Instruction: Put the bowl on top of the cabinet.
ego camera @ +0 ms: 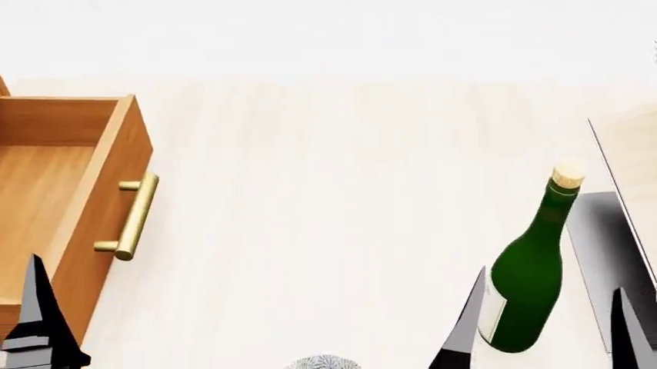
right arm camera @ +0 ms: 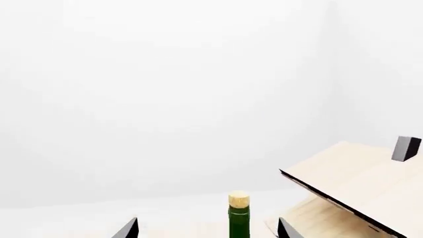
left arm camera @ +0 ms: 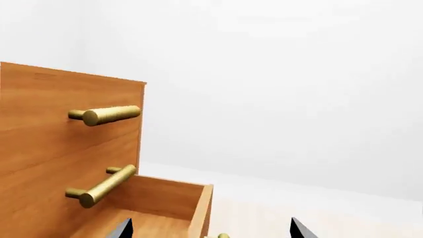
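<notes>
Both claws, left [ego camera: 36, 323] and right [ego camera: 549, 327], spread open, empty; speckled white-grey bowl [ego camera: 322, 361] at bottom edge; orange-brown wooden cabinet [ego camera: 61, 200] drawer open, left.

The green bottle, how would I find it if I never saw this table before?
Start at the big orange-brown cabinet with its open drawer on the left in the head view, then go right across the pale table. Near the slanted plywood rack stands the bottle, upright. It is the only tall dark green thing, with a cork on top and a white label.
</notes>
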You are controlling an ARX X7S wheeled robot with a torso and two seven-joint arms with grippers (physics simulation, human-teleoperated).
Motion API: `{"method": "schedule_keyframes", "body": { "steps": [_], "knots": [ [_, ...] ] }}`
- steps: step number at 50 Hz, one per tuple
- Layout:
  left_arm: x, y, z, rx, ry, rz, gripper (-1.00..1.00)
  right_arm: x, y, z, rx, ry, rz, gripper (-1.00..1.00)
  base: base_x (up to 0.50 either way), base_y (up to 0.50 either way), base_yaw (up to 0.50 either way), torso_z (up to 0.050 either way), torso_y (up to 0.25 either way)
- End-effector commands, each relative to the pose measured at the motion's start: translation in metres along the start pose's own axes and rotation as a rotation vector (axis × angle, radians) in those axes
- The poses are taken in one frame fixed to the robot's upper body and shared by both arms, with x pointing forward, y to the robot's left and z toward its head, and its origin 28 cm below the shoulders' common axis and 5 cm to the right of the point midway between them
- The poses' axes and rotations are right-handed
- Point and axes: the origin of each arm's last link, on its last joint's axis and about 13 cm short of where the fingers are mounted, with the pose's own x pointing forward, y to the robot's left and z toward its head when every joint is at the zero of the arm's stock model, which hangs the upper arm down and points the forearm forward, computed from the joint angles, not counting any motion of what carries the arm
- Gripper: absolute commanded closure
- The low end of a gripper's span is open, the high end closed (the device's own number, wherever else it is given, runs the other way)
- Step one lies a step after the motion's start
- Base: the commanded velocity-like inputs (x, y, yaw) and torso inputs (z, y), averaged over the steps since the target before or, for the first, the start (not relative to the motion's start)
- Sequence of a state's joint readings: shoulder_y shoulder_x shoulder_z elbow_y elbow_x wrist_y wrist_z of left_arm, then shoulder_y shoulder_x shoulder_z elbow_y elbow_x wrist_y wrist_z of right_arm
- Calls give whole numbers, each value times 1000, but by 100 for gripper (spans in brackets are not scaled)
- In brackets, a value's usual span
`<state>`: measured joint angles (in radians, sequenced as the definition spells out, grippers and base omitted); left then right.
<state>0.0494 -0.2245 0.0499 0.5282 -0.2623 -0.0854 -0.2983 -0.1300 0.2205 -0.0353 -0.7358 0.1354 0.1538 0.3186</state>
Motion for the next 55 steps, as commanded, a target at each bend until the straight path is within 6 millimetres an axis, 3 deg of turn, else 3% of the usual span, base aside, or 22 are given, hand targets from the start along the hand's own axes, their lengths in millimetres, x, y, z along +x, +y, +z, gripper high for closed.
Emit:
{"method": "schedule_keyframes", "body": {
  "steps": [1,27,35,41,47,55],
  "knots": [
    [0,1,-1,3,11,-3,-100,-1,1,0,-2,-2,8,-100,0,0,0,0,-250],
    [0,0,2,-2,20,-58,-100,-1,1,-1,-6,-3,18,-100,0,0,0,0,-250],
    [12,-3,18,16,133,-239,-100,-1,1,-2,-8,-2,17,-100,0,0,0,0,0],
    [18,-11,35,105,93,-422,-100,0,1,-1,-9,-3,16,-100,0,0,0,0,0],
    [32,-19,36,220,112,-559,-100,0,0,-1,-16,-8,11,-100,0,0,0,0,0],
    [46,-27,38,244,219,-717,-100,0,0,-1,-25,-12,10,-100,0,0,0,0,0]
  ]
}}
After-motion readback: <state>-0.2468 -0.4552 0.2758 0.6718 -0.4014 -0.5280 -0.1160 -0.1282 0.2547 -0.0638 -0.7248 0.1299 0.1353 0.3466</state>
